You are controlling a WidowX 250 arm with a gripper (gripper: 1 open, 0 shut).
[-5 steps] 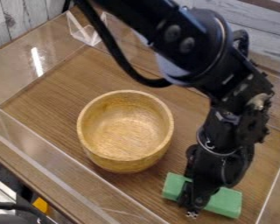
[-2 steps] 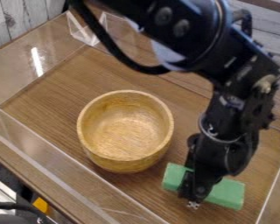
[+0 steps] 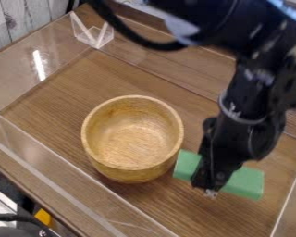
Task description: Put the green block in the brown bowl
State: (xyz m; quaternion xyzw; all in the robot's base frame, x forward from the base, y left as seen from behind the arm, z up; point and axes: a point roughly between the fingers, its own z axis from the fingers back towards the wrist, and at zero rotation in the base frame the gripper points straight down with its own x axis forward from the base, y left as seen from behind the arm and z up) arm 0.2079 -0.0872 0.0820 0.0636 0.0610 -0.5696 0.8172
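The brown bowl, round, light wood and empty, sits on the wooden table left of centre. Just right of it is the green block, a flat green slab held lengthwise across the jaws and lifted a little off the table, at about the height of the bowl's lower wall. My gripper points straight down and is shut on the green block across its middle. The black fingers hide the block's centre. The block's left end is close to the bowl's right side, though I cannot tell if they touch.
The wooden table is fenced by clear acrylic walls along the front and left. A small clear plastic stand is at the back left. The black arm fills the upper right.
The gripper has risen with the green block in it. The block left the table and now hangs slightly higher and nearer the bowl's side. The bowl has not moved.
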